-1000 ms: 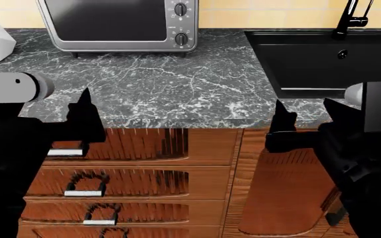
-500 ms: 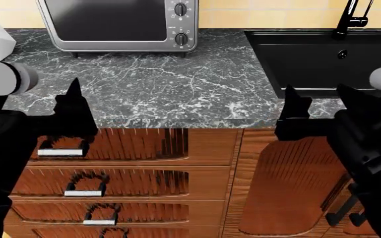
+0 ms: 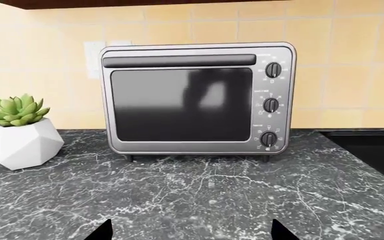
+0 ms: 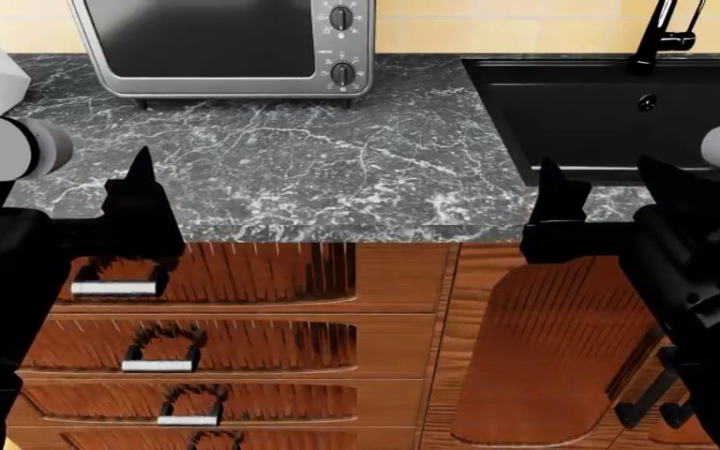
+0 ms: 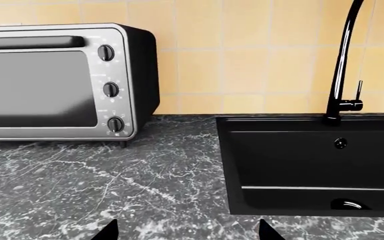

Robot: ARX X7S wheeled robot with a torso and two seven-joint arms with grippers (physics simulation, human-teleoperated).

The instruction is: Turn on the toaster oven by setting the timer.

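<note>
The toaster oven (image 3: 178, 105) stands at the back of the marble counter, silver with a dark glass door, shut. Three black knobs run down its side strip; the lowest knob (image 3: 269, 138) sits near the base. The oven also shows at the top of the head view (image 4: 210, 42) and in the right wrist view (image 5: 42, 85). My left gripper (image 3: 190, 232) (image 4: 142, 183) hovers at the counter's front edge, open and empty, far short of the oven. Over by the sink my right gripper (image 5: 188, 231) (image 4: 558, 197) is open too, with nothing in it.
A succulent in a white faceted pot (image 3: 22, 142) stands left of the oven. A black sink (image 5: 299, 150) with a tall black faucet (image 5: 342, 65) fills the counter's right side. Wooden drawers with metal handles (image 4: 160, 356) sit below the counter edge.
Over the last second the left arm shifted left and the right arm shifted right, both slightly forward. Nothing has visibly moved in the last half second.
</note>
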